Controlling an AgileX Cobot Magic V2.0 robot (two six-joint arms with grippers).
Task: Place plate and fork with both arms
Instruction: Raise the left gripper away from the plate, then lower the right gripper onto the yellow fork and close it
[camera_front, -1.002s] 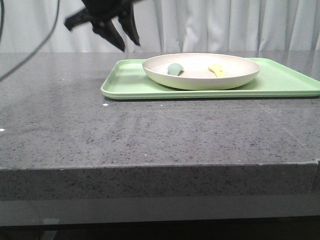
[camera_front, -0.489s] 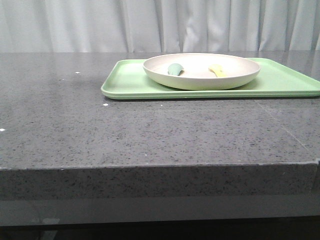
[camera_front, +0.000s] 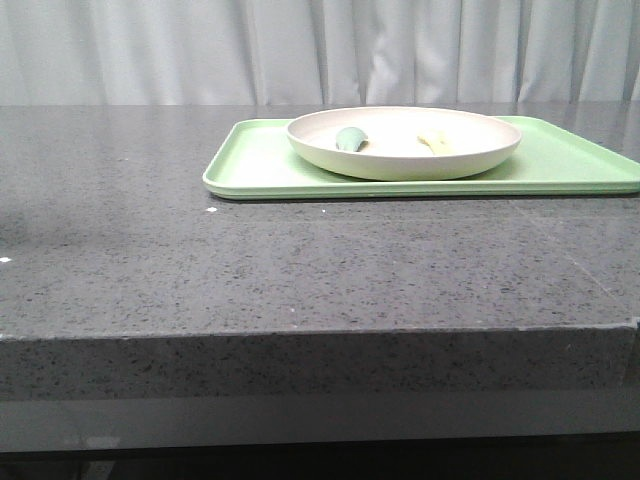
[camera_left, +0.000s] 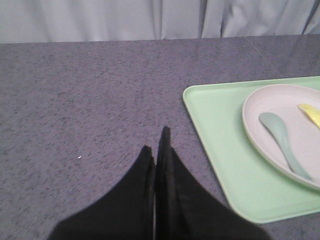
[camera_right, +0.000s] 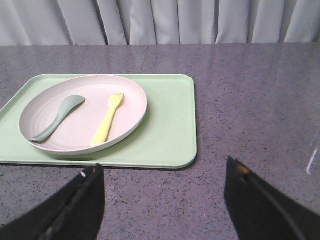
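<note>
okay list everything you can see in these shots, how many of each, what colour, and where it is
Table: one, dark grey speckled stone, fills the foreground.
Tray: one, light green, rectangular, on the table's far right part.
Plate: one, cream-white, round, on the tray.
Fork: one, yellow, lying in the plate.
Spoon-like utensil: one, pale teal-green, in the plate beside the fork, not touching it.
Curtain: pale grey-white, pleated, behind the table.
Left end effector: one, black, fingers shut together, holding nothing, over bare table beside the tray.
Right end effector: one, black, fingers wide apart, empty, near the tray's edge.
</note>
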